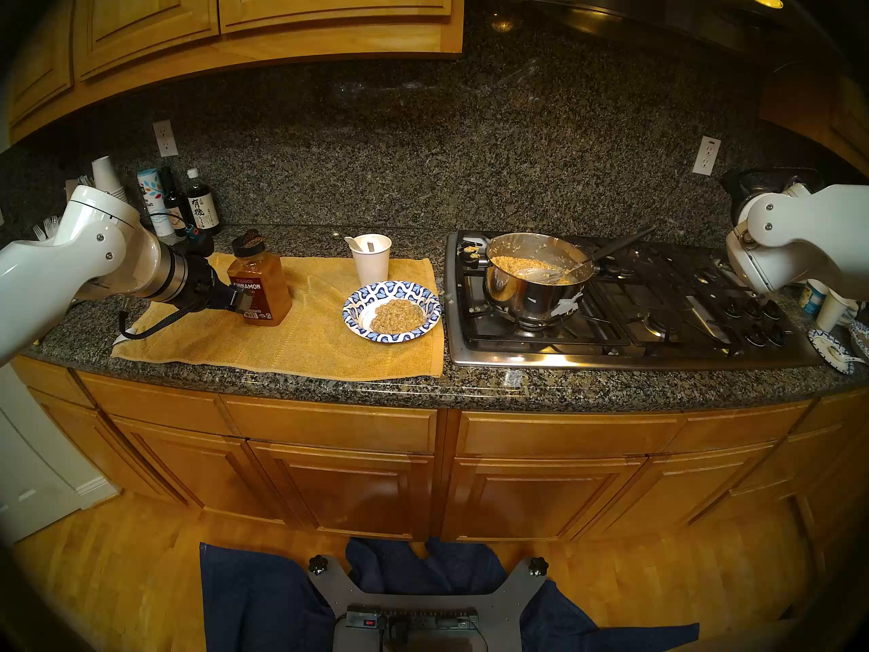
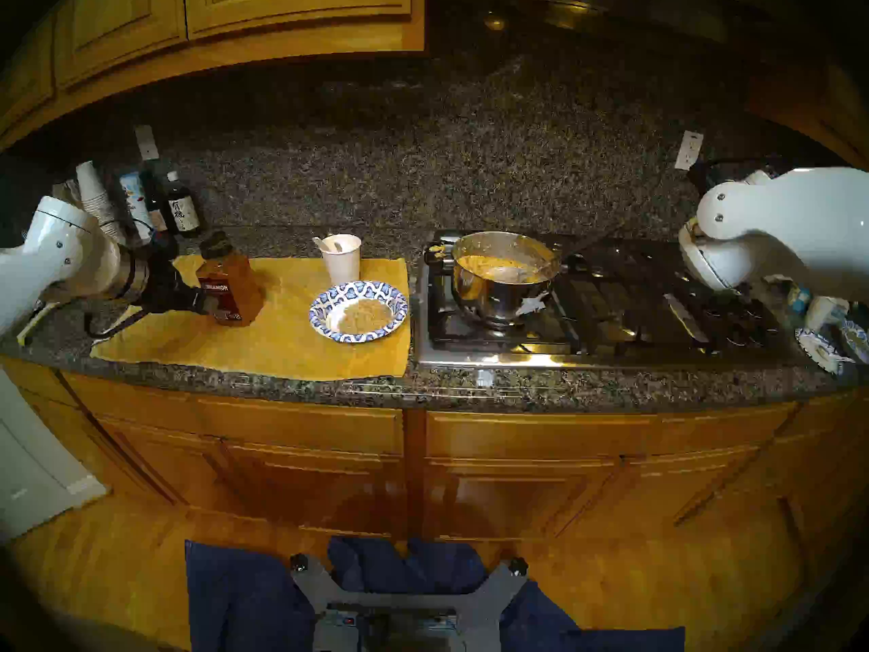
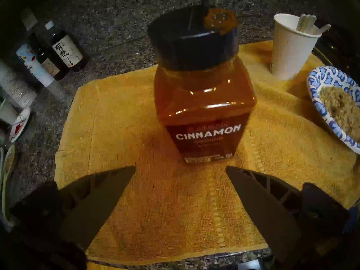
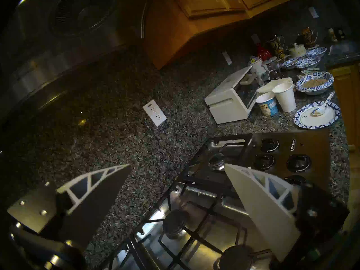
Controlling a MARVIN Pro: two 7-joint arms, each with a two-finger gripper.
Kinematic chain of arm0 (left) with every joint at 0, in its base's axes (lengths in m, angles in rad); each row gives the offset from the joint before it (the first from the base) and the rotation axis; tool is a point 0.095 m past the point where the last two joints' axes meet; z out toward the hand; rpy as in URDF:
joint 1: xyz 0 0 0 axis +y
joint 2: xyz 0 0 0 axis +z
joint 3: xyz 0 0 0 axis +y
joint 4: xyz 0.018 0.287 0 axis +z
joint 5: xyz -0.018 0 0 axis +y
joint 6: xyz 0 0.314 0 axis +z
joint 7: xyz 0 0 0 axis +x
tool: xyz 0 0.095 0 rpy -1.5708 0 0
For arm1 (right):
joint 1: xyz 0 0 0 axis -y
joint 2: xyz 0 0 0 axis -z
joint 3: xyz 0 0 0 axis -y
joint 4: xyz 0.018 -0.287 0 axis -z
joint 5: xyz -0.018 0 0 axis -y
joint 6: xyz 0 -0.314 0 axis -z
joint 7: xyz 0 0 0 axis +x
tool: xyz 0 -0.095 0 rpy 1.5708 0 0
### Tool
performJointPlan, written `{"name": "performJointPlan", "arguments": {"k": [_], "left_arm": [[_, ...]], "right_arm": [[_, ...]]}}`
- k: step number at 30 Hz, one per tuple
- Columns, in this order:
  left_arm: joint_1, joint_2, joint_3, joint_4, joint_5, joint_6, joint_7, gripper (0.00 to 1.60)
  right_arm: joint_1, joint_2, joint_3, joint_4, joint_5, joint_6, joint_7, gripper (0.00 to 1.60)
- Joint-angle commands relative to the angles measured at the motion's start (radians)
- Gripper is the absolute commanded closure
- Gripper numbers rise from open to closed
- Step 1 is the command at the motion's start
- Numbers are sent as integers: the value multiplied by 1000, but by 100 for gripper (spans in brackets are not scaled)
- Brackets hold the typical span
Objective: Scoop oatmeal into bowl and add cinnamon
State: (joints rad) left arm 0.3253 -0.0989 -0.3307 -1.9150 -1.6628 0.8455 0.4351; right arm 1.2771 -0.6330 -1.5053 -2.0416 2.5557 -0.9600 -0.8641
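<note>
The cinnamon (image 1: 263,284) (image 3: 202,107) jar stands upright on a yellow towel, its black cap flipped open over powder-dusted shaker holes. My left gripper (image 1: 240,300) (image 3: 180,167) is open, low at the jar's near-left side, fingertips just short of the label. To the right sits the blue-patterned paper bowl (image 1: 399,289) (image 3: 331,74) holding a mound of oatmeal (image 1: 395,316) (image 3: 342,109). More oatmeal (image 1: 522,263) lies in the steel pot (image 1: 531,298) on the stove, with a black-handled spoon (image 1: 541,274) resting in it. My right gripper (image 4: 177,164) is open and empty above the stove's right end.
A white paper cup (image 1: 371,258) with utensils stands behind the bowl. Dark bottles (image 1: 202,204) and stacked cups line the back left. The gas stove (image 1: 611,326) fills the middle right. Cups, used paper plates and a white appliance (image 4: 229,102) crowd the counter's right end.
</note>
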Motion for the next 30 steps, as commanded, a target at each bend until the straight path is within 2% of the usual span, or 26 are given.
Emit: {"name": "performJointPlan", "arguments": {"k": [1,10,18,30], "left_arm": [[-14,-1,-27,-70,-41,-39,51,0],[-20,-1,-38,-121,-80,-67,112,0],[-17,-1,-42,-93,-104,-94,204,0],[26,-1,-11,-66,-161,-142,321,0]], "right_arm": [[29,-10,16,10,-9,0,-8,0],[28,-12,15,10,-6,0,-6,0],[26,-12,14,10,-1,0,-4,0],[26,-15,12,10,5,0,-3,0]]}}
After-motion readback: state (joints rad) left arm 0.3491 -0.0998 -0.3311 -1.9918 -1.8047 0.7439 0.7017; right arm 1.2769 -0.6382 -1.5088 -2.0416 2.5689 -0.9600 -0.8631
